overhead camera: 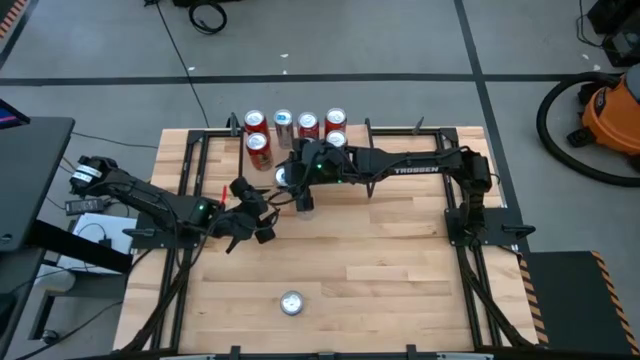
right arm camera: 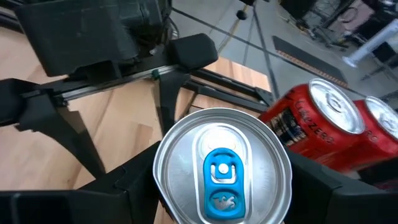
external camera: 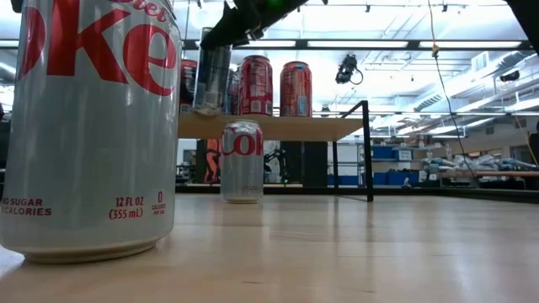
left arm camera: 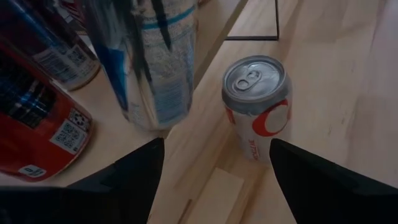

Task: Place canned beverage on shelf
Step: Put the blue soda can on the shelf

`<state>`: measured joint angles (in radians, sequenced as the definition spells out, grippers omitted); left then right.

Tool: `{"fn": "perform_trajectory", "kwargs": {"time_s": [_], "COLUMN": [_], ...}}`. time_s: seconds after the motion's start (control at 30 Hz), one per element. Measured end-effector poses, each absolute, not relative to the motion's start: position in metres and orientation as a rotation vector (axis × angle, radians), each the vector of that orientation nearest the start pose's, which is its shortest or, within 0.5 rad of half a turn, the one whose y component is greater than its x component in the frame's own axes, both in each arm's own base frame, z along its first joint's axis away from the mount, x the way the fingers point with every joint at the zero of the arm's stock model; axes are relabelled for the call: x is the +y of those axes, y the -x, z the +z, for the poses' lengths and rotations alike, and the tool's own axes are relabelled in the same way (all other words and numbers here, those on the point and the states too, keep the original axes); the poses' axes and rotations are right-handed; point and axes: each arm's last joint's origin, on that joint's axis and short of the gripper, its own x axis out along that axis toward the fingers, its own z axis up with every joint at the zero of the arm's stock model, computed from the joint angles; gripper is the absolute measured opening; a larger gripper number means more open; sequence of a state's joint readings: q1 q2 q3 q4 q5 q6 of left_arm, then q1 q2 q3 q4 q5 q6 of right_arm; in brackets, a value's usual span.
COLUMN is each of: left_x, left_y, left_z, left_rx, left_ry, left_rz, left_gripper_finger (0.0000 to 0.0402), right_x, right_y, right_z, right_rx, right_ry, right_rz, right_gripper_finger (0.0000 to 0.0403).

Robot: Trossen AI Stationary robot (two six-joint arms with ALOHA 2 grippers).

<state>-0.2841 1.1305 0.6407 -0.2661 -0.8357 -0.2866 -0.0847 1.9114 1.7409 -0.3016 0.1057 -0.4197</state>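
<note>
Jaws of the right gripper point(right arm camera: 221, 186) are clamped on either side of a tall silver can with a blue tab point(right arm camera: 222, 165), held upright, its long axis vertical. The overhead view puts this gripper at the shelf's near edge, reaching in from the right. From table height the can hangs at that near edge, its base about level with the light-wood board of the shelf point(external camera: 278, 126); whether it touches the board cannot be told.

Jaws of the left gripper point(left arm camera: 214, 165) stand apart and hold nothing. That gripper hovers above the worktop point(overhead camera: 400, 270) just in front of the shelf, looking past its own fingers at the held can and at a silver cola can point(left arm camera: 257, 106) standing on the worktop beside the shelf.

Red cans point(overhead camera: 300, 128) already stand in a row on the board, with others just in front of them (the count is unclear from table height). A further silver can point(overhead camera: 291, 302) stands well apart near the front of the worktop.

The coming move turns on one relation: the open spot on the board lies directly beneath and just beyond the held can, away from the right arm's base. By this judgement the right arm alone is placed to finish; the can must stay upright and clear its red neighbours.
</note>
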Motion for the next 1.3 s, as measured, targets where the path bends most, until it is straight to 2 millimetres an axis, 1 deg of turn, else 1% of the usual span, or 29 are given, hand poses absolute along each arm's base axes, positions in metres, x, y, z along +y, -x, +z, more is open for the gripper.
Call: {"fn": "perform_trajectory", "kwargs": {"time_s": [0.3, 0.57, 0.8, 1.3], "left_x": [-0.04, -0.041, -0.041, -0.041], "left_y": [-0.213, -0.215, -0.215, -0.215], "left_z": [0.22, 0.221, 0.222, 0.222], "left_rx": [0.573, 0.557, 0.556, 0.553], "left_ry": [-0.123, -0.107, -0.114, -0.114], "left_rz": [0.577, 0.563, 0.559, 0.564], "left_gripper_finger": [0.0302, 0.0302, 0.0302, 0.0302], "right_x": [-0.04, -0.048, -0.05, -0.051], "right_y": [-0.443, -0.442, -0.441, -0.441], "right_z": [0.326, 0.326, 0.324, 0.324], "right_rx": [0.522, 0.528, 0.546, 0.55], "right_ry": [0.41, 0.359, 0.38, 0.425], "right_rz": [-0.113, -0.14, -0.145, -0.181], "right_gripper_finger": [0.026, 0.0275, 0.0291, 0.0294]}}
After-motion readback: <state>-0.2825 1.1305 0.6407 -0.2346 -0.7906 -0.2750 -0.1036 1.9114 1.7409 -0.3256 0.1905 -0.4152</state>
